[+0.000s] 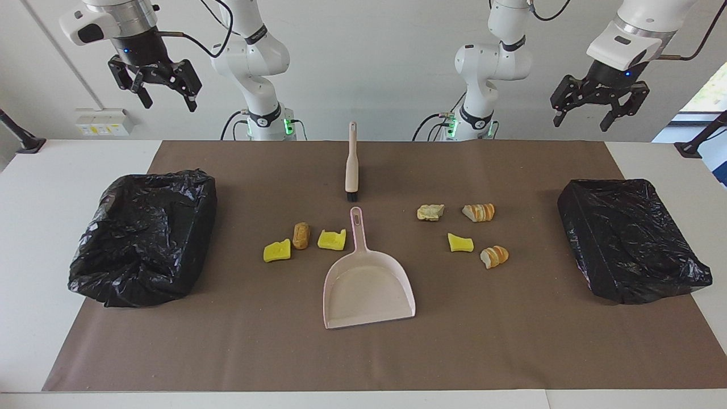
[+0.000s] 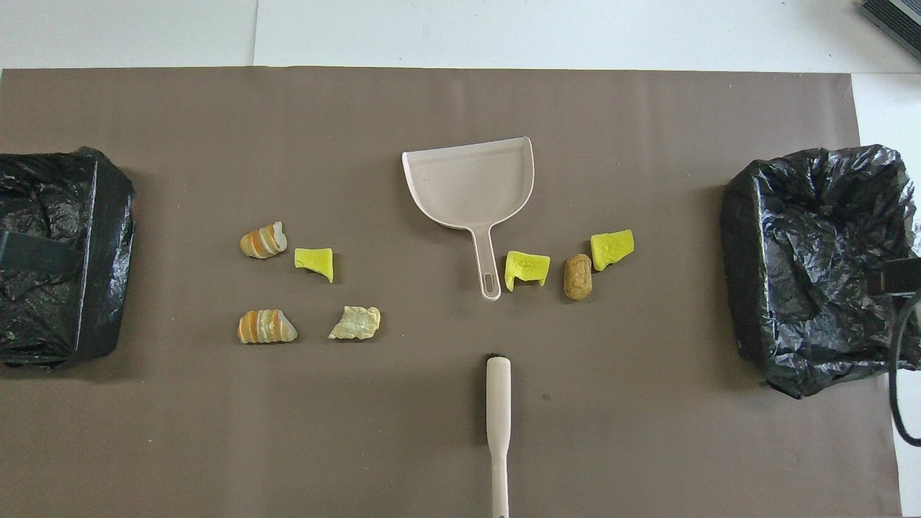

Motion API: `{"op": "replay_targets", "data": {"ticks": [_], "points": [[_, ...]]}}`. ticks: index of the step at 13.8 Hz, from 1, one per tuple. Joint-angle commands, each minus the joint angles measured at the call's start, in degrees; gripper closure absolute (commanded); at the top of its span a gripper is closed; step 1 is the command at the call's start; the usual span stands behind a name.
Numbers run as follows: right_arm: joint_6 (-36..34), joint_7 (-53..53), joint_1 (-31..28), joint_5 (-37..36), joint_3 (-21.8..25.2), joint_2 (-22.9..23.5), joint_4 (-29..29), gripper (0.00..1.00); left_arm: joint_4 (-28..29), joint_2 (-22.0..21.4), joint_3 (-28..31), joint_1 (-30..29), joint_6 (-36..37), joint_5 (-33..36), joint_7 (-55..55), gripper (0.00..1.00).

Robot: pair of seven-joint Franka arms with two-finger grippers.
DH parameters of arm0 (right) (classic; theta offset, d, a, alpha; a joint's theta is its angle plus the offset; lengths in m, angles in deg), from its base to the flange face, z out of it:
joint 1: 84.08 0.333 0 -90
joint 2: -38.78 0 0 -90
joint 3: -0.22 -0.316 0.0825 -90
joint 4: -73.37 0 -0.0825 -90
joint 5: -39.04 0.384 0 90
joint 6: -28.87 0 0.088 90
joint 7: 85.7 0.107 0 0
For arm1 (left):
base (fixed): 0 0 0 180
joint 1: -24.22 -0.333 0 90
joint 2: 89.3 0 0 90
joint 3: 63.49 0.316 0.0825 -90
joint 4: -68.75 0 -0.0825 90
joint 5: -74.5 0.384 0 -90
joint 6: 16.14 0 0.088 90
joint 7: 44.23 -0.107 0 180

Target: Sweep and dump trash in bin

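you have a brown mat [image 1: 363, 352] spread over the white table [image 1: 34, 238], and everything sits on it. the beige dustpan [image 1: 368, 287] lies near the mat's middle, its handle pointing toward the robots, its open mouth toward the mat's edge farthest from them. the beige brush [image 1: 351, 165] lies in line with that handle, nearer to the robots, its black bristles just short of the handle's tip and its own handle reaching the mat's near edge.

the trash lies in two loose groups, one on each side of the dustpan handle. toward the right arm's end: a yellow wedge [image 1: 277, 250], a brown cylinder [image 1: 301, 235] beside it, and a second yellow wedge [image 1: 332, 240] just beside the handle. toward the left arm's end: a pale greenish lump [image 1: 430, 212], a striped bread chunk [image 1: 479, 212] beside it, then a third yellow wedge [image 1: 460, 242] and a second striped chunk [image 1: 494, 256], both farther from the robots.

a black-bagged bin [image 1: 145, 238] sits at the mat's end by the right arm; another black-bagged bin [image 1: 630, 238] sits at the end by the left arm.

both arms wait, raised. the right gripper [image 1: 168, 102] hangs high over the mat's corner by its bin, fingers apart, holding nothing. the left gripper [image 1: 584, 121] hangs high over its own bin, fingers apart too, empty.
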Motion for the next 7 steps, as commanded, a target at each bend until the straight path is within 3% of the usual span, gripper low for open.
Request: {"op": "replay_targets", "data": {"ticks": [1,7], "points": [[-0.32,-0.77,-0.41,0.37,-0.01,0.61,0.54,0.00,-0.45,-0.09,-0.36,-0.64,0.56,0.14,-0.36,0.00],[-0.49,-0.69,-0.33,0.28,-0.44,0.18,0.72,0.00,-0.19,-0.53,-0.36,-1.79,0.55,0.14,-0.63,0.00]]}}
